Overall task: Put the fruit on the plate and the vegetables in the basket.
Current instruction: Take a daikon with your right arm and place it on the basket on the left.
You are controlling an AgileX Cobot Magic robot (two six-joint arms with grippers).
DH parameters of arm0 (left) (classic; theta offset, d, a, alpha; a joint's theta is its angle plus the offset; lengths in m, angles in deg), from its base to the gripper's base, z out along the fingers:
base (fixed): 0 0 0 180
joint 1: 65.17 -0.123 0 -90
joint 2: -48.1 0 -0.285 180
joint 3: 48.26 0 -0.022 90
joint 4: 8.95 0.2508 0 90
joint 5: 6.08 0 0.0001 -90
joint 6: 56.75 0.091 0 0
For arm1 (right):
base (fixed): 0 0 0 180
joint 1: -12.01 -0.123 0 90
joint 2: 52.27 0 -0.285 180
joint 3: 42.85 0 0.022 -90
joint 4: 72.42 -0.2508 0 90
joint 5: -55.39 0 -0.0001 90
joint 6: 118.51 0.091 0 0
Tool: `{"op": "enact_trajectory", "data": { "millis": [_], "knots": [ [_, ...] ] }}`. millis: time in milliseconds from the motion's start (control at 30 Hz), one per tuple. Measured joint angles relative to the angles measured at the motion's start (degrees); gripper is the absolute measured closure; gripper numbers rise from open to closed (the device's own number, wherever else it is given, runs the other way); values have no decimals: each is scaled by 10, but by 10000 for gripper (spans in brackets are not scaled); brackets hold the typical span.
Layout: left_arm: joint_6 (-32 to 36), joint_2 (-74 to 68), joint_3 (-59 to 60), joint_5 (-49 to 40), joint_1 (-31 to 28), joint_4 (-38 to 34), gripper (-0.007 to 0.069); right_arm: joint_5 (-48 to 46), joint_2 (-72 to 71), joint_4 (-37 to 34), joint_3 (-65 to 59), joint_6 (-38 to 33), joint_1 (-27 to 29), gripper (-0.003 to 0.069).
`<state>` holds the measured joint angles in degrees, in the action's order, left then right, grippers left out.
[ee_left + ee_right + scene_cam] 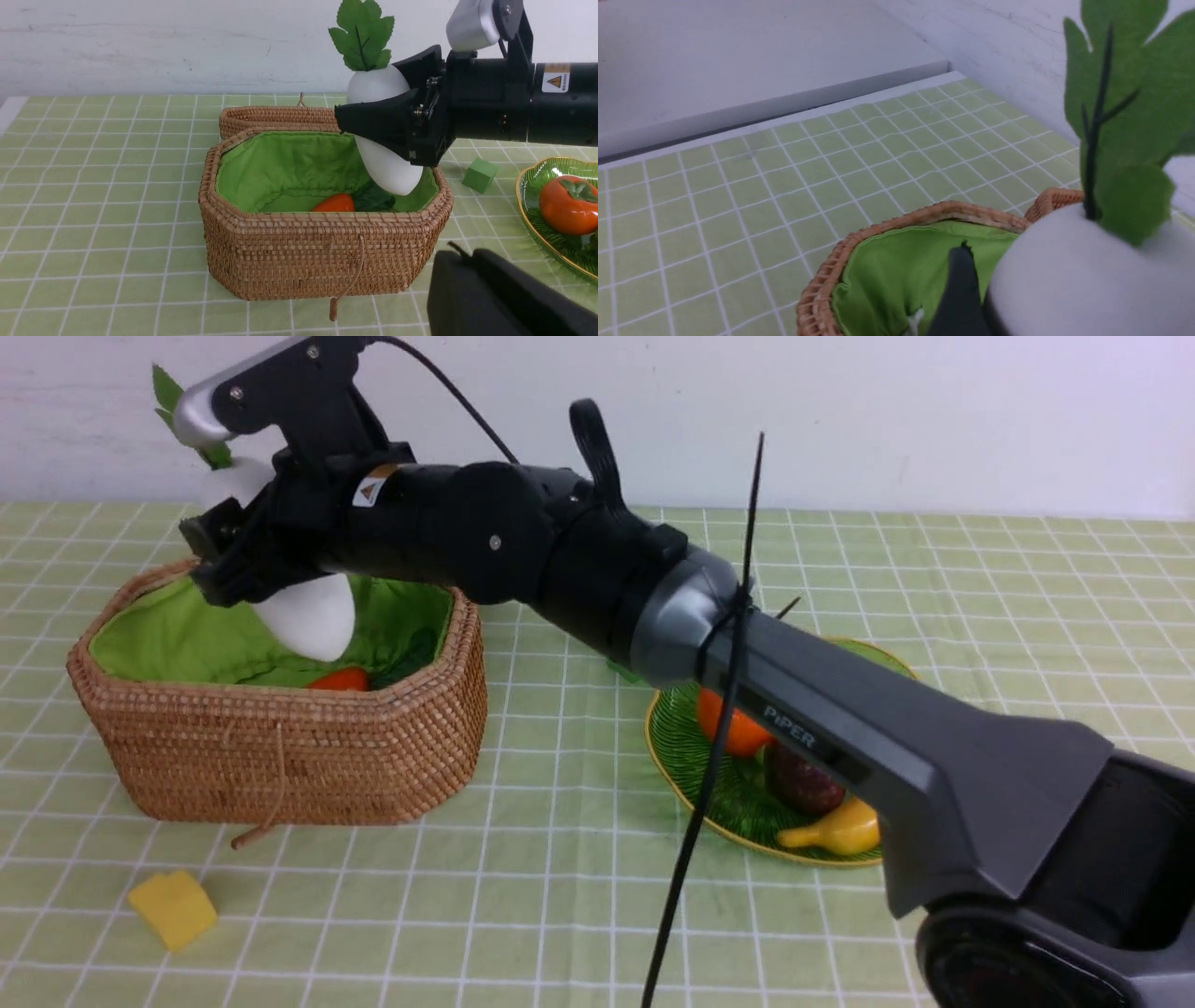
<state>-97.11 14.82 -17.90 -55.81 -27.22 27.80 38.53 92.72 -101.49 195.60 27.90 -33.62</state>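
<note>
My right gripper (224,560) grips the white radish (313,616) and holds it upright, green leaves up, over the open wicker basket (280,756). The radish's tip hangs inside the green lining, above the orange-red carrot (341,679). The left wrist view shows the same: right gripper (369,126), radish (387,168), carrot (334,204), basket (303,252). The eggplant is hidden. The green plate (681,756) holds the persimmon (733,728), the mangosteen (803,779) and the banana (836,831). My left gripper (462,261) is shut and empty, high up, out of the front view.
The basket's lid (275,119) lies folded back behind it. A yellow foam cube (173,907) lies near the table's front left. A green foam cube (480,174) sits between basket and plate (528,186). My right arm spans over the plate.
</note>
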Motion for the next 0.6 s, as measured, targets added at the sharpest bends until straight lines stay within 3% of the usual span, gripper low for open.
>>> {"op": "enact_trajectory", "data": {
  "millis": [600],
  "knots": [
    [-1,0,0,-16,0,0,600,9,13,18,3,-7,3,131]
  ]
}}
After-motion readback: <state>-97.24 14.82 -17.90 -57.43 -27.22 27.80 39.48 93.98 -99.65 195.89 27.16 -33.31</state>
